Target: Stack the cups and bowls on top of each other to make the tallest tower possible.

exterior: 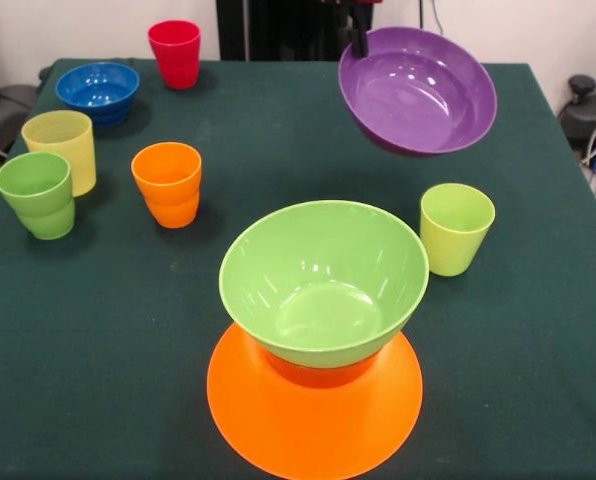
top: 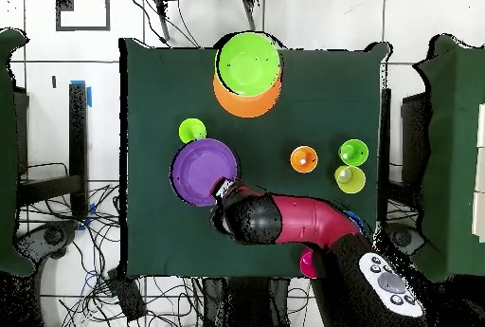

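My gripper (exterior: 359,40) is shut on the far rim of the purple bowl (exterior: 418,90) and holds it tilted above the table; it also shows in the overhead view (top: 224,190). The tower stands near the front edge: the wide orange bowl (exterior: 313,420) at the base, a small red-orange bowl (exterior: 318,372) on it, and the green bowl (exterior: 323,280) upright on top. The lime green cup (exterior: 456,228) stands below the held bowl. The orange cup (exterior: 167,184), green cup (exterior: 38,194), pale yellow cup (exterior: 60,148), red cup (exterior: 175,53) and blue bowl (exterior: 98,92) stand at the left.
The dark green table (exterior: 518,380) has open cloth between the tower and the left group of cups. Cables and chairs (top: 28,190) lie off the table's sides. My red arm (top: 303,221) reaches across the table's robot side.
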You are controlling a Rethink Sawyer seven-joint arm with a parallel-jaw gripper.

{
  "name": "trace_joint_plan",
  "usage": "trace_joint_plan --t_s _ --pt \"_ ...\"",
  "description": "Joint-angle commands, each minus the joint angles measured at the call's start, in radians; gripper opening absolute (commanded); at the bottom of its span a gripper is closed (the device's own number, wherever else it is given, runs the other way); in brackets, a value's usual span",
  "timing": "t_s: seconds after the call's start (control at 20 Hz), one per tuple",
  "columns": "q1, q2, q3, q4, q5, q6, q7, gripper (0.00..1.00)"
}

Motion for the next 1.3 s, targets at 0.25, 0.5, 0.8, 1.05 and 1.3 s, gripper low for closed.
trace_joint_plan --t_s 0.25,0.5,0.8,1.05,1.3 --pt "0.002 -0.032 0.097 -0.187 0.056 0.226 -0.067 0.00" --pt "-0.002 -0.015 0.119 -0.268 0.074 0.314 -0.088 0.00" --pt "-0.010 0.005 0.154 -0.358 0.092 0.396 -0.110 0.00" --pt "0.010 0.031 0.150 -0.464 0.077 0.481 -0.117 0.00" --pt "0.010 0.062 0.168 -0.552 0.069 0.544 -0.141 0.00"
